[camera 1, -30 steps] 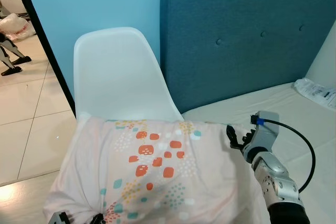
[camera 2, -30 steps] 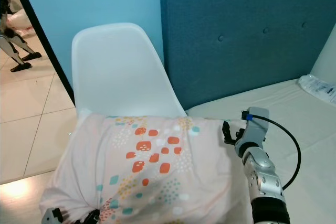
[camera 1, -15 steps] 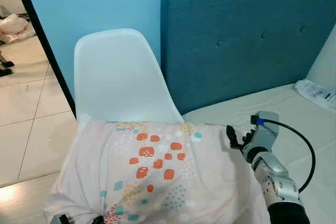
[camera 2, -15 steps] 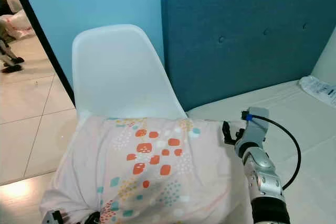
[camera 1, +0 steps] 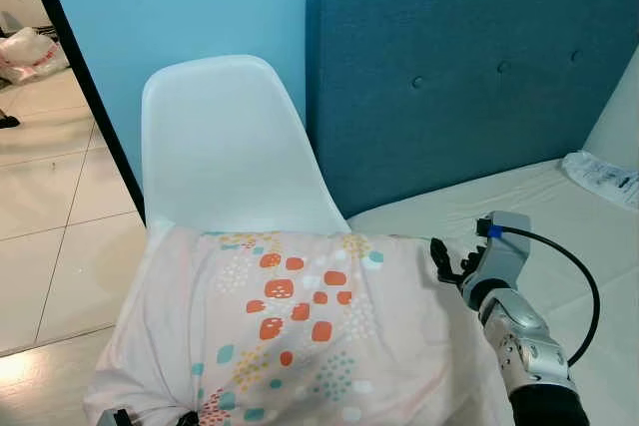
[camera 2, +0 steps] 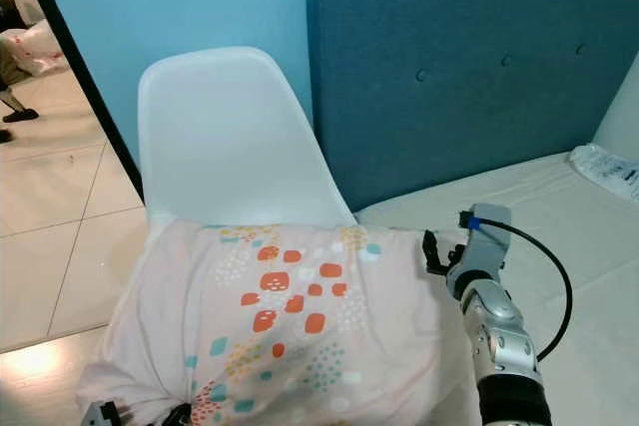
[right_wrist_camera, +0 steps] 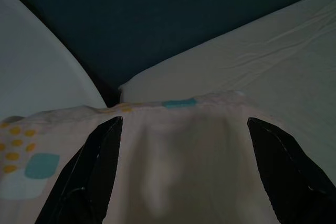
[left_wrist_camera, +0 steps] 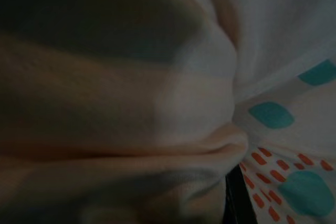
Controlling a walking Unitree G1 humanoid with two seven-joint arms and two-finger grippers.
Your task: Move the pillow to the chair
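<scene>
Still pillow (camera 1: 290,331) on chair (camera 1: 225,147), unmoved

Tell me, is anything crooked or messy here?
Nothing looks broken or spilled. The pillow sags a bit unevenly over the white chair, its corner drooping past the seat, with the right gripper open around one edge.

The pillow (camera 1: 290,331) lies on the chair (camera 1: 225,152), with the bed (camera 1: 559,221) and headboard (camera 1: 469,67) to its right.
</scene>
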